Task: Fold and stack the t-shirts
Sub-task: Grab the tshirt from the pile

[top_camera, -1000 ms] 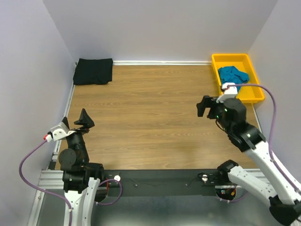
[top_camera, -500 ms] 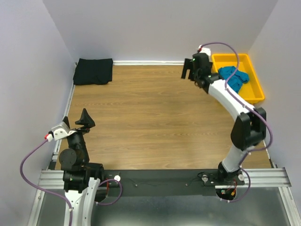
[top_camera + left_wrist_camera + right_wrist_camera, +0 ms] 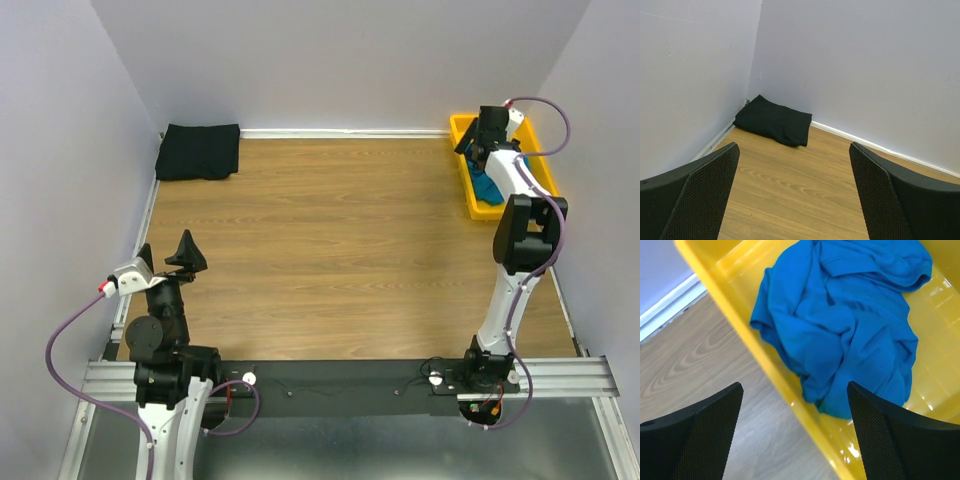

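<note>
The black t-shirt [image 3: 200, 151] lies folded in the far left corner against the wall; it also shows in the left wrist view [image 3: 774, 120]. The teal-blue t-shirt [image 3: 840, 325] lies crumpled in the yellow tray [image 3: 785, 385] at the far right; in the top view the right arm hides most of the shirt [image 3: 488, 188]. My right gripper [image 3: 487, 128] is still mostly open but closing, low over the left part of the tray, right above the cloth. My left gripper [image 3: 168, 258] is open and empty near the left front, facing the black shirt from well back [image 3: 795, 195].
The yellow tray [image 3: 470, 195] stands against the far right wall. Lilac walls close the table on the left, back and right. The wooden tabletop [image 3: 320, 250] lies between the two shirts. A white baseboard runs along the back wall.
My right arm has swung from the middle right of the table to the far right corner and now hangs over the tray. The left gripper has barely shifted.
</note>
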Tool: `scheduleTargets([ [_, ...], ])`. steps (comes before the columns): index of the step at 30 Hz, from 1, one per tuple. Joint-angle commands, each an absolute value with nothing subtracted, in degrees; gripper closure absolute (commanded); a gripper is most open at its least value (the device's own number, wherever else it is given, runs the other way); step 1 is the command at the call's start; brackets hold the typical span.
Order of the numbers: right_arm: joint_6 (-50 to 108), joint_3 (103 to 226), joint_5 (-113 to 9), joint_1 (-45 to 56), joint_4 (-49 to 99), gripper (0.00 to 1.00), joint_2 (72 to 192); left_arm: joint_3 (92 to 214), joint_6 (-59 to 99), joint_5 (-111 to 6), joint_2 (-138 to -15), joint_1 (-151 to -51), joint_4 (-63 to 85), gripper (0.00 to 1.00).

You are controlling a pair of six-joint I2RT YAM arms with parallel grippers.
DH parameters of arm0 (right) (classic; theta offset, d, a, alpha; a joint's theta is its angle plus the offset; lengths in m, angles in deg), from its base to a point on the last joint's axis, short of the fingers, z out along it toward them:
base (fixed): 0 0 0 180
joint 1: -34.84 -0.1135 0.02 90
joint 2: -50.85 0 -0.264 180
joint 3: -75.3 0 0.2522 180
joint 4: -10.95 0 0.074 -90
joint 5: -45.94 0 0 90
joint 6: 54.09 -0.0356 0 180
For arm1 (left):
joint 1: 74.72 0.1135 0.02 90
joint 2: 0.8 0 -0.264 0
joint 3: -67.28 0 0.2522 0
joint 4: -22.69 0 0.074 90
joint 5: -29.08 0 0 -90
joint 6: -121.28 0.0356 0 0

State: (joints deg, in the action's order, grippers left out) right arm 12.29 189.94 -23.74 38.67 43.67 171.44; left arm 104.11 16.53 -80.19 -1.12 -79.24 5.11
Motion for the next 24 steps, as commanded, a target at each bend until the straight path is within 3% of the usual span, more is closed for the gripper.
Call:
scheduleTargets([
  [1, 10.3, 193.3, -23.8, 41.2, 43.3, 0.11, 176.6, 103.7, 17.2, -77.1, 0.3, -79.2, 6.8, 0.02],
  [8, 12.3, 195.0, -25.0, 44.1, 43.3, 0.21, 182.2, 103.5, 16.9, -77.6, 0.5, -79.2, 6.7, 0.02],
  [11, 14.1, 195.2, -26.4, 44.6, 43.3, 0.45, 182.0, 103.5, 17.0, -77.4, 0.1, -79.3, 6.8, 0.01],
  [12, 14.9, 195.1, -26.7, 44.6, 43.3, 0.57, 181.5, 103.4, 17.0, -77.4, -0.1, -79.2, 6.9, 0.02],
  [13, 15.4, 195.3, -27.1, 44.5, 43.3, 0.87, 179.9, 103.5, 16.9, -77.3, -0.2, -79.2, 6.9, 0.02],
  [15, 17.6, 195.1, -27.3, 44.5, 43.3, 0.99, 177.8, 103.6, 16.9, -77.2, -0.3, -79.2, 6.9, 0.02],
  [24, 28.9, 197.5, -29.8, 35.3, 43.3, 1.0, 159.7, 103.5, 17.3, -75.8, -2.6, -79.2, 7.5, 0.02],
])
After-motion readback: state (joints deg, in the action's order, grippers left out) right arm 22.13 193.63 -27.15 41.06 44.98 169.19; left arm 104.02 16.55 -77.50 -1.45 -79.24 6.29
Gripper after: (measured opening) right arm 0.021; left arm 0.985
